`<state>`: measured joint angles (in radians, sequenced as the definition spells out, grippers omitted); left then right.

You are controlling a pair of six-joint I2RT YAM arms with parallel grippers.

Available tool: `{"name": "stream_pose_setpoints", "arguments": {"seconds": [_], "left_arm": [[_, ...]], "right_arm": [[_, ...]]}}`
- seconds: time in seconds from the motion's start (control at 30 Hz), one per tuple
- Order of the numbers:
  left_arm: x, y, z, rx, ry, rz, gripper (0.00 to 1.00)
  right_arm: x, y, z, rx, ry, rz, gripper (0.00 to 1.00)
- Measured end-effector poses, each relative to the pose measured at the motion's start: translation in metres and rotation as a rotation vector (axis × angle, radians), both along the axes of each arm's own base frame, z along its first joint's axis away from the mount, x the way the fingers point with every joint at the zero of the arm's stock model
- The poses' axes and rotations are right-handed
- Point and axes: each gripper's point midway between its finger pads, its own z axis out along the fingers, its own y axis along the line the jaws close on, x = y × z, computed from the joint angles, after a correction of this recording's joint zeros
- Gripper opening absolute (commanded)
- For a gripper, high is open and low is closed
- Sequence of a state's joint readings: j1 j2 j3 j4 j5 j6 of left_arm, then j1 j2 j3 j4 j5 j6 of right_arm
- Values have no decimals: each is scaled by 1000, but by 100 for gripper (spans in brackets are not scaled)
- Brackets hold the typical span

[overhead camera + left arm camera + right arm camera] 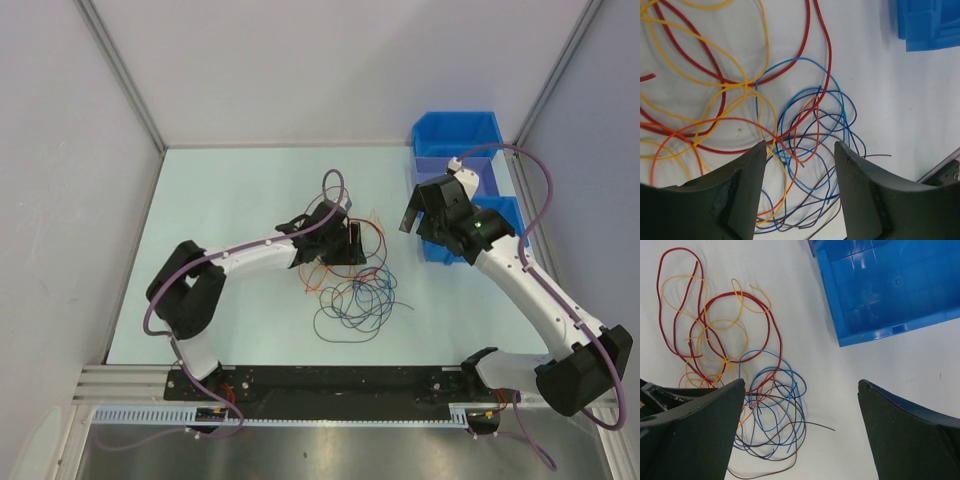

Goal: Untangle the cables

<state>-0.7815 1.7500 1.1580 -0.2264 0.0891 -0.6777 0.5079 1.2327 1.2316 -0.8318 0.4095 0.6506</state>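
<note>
The cables lie in one tangled heap of loose loops on the white table in the top view. In the left wrist view, dark red, yellow-orange and light blue loops cross, with dark blue and brown-black loops below them. My left gripper hovers over the heap's middle, open and empty; its fingertips straddle the blue and orange strands. My right gripper is wide open and empty, high by the blue bins, right of the heap. In its wrist view the cables lie at the lower left.
Blue plastic bins stand at the table's back right, right beside my right gripper; one bin shows open at the right wrist view's top. A brown-black cable end trails right of the heap. White walls enclose the table.
</note>
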Motion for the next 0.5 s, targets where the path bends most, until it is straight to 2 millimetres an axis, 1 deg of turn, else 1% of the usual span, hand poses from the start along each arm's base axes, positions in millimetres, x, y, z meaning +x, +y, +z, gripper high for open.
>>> {"name": "stream_pose_setpoints", "arguments": {"seconds": [0.13, 0.23, 0.33, 0.37, 0.43, 0.47, 0.5], "left_arm": [[4, -10, -6, 10, 7, -3, 55], [4, -11, -12, 27, 19, -3, 54], [6, -8, -15, 55, 23, 11, 43], [6, -7, -16, 59, 22, 15, 34], [8, -6, -16, 65, 19, 25, 19], [8, -5, -16, 71, 18, 29, 3], [8, -4, -16, 73, 18, 31, 0]], "right_arm": [[0, 0, -2, -2, 8, 7, 100], [0, -1, -4, -7, 11, 11, 100], [0, -2, -4, -8, 13, 11, 100], [0, -2, -5, -7, 14, 11, 100], [-1, -2, -7, -8, 17, 11, 100], [-1, -2, -8, -10, 20, 11, 100], [-1, -2, -10, -11, 23, 11, 100]]}}
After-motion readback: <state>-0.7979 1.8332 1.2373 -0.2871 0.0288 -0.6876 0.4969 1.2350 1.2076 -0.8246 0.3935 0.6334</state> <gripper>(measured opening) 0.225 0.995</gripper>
